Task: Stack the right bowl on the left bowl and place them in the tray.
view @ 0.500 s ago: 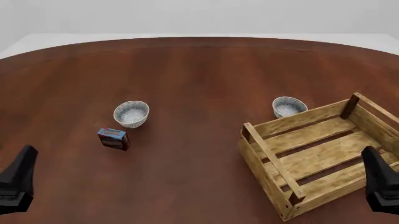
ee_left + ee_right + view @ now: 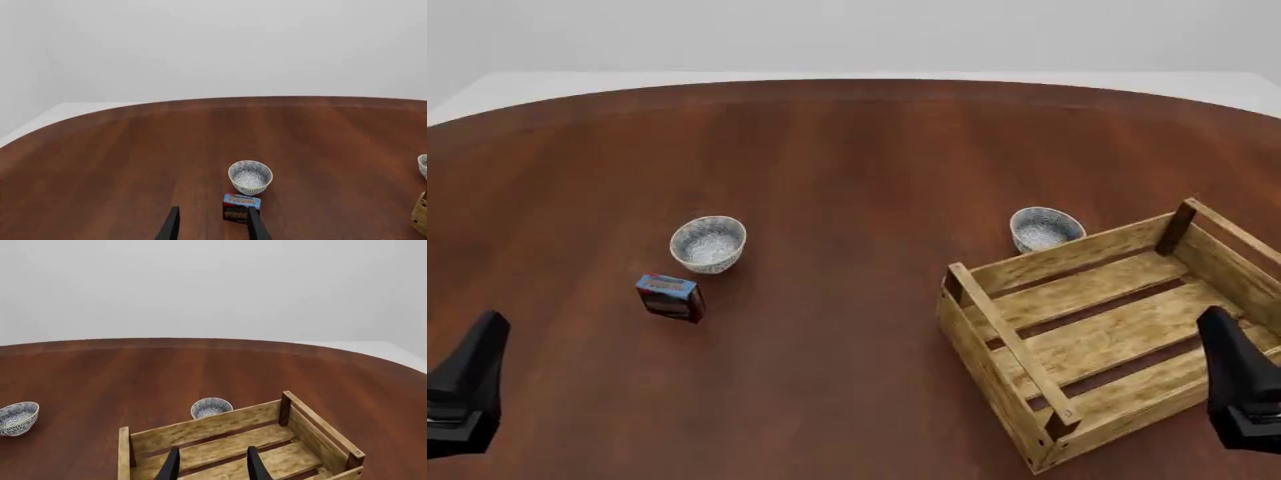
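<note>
The left tool [image 2: 465,385] hangs low over the near left part of the dark wooden bench [image 2: 854,160], its two black fingers [image 2: 172,225] spread apart with nothing between them. Ahead of it and a little to its right sits a small blue-brown box [image 2: 670,296], and just beyond that box, close to it but not clearly touching, stands the left bowl [image 2: 709,243], upright and empty. In the left wrist view the box [image 2: 241,207] lies just past the tip of one finger, with the left bowl [image 2: 250,176] right behind it.

The right tool [image 2: 1241,395] hovers above the near right side of the tray [image 2: 1014,350], also parted and holding nothing; in its wrist view the two fingers [image 2: 171,465] frame the slatted floor of the tray [image 2: 200,427] directly below and ahead. The tray sits turned at an angle on the bench, empty inside. The right bowl [image 2: 1046,229] stands upright on the bench just beyond the tray's far wall, outside it, ahead of the right tool and to its left. From the right wrist view that bowl [image 2: 211,407] shows just behind the far slat, while the left bowl [image 2: 17,417] is well apart, far off to the tool's left
</note>
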